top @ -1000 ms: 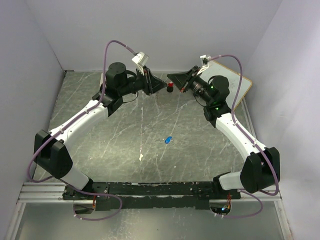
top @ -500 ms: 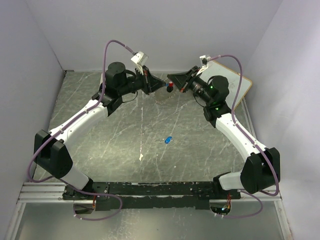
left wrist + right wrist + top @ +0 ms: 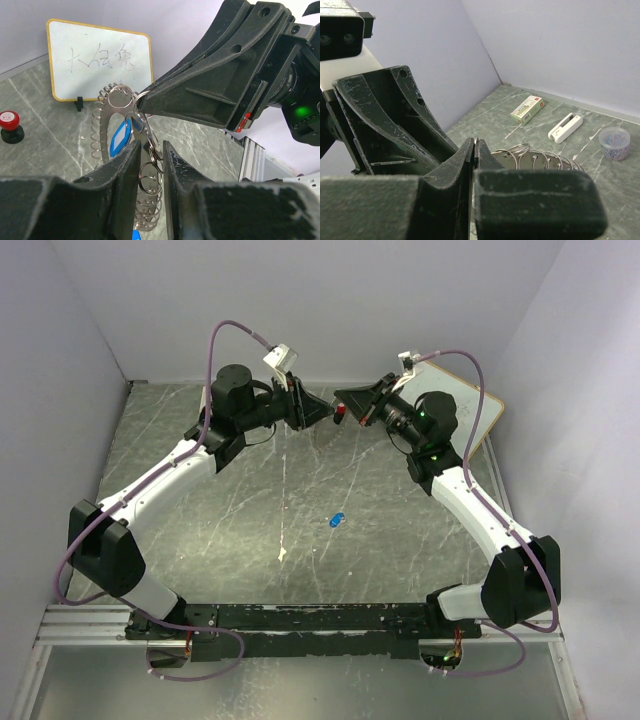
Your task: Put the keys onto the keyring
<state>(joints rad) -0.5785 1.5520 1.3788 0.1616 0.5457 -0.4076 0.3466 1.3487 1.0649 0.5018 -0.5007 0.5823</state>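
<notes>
keyring (image 3: 100,120), a toothed grey ring fringed with small wire loops, hangs upright in the air at the centre of the left wrist view, above the marbled table (image 3: 220,510). right gripper (image 3: 144,101) reaches in from the upper right of that view with its jaws pressed fully together, and a wire loop at the top of the ring is pinched at its tip. left gripper (image 3: 151,152) rises from the bottom edge. its two fingers stand a narrow way apart, and a chain of loops from the ring's right side runs down through the gap. whether the pads press on those loops cannot be told.

blue-and-white key (image 3: 120,140) shows in the ring's hollow middle, just left of the left gripper's fingers. whether it is threaded on a loop cannot be told. loose blue key (image 3: 336,520) lies flat on the table near the centre of the overhead view, well apart from both grippers.

in the overhead view the two grippers meet tip to tip at top centre. red-and-black knob (image 3: 10,125) stands on the table at the left edge of the left wrist view. whiteboard (image 3: 100,60) with scribbled marks stands propped behind the ring at upper left. in the right wrist view a green-and-white box (image 3: 527,109), a white stapler (image 3: 565,127) and a clear cup (image 3: 615,142) sit on the table at right.
</notes>
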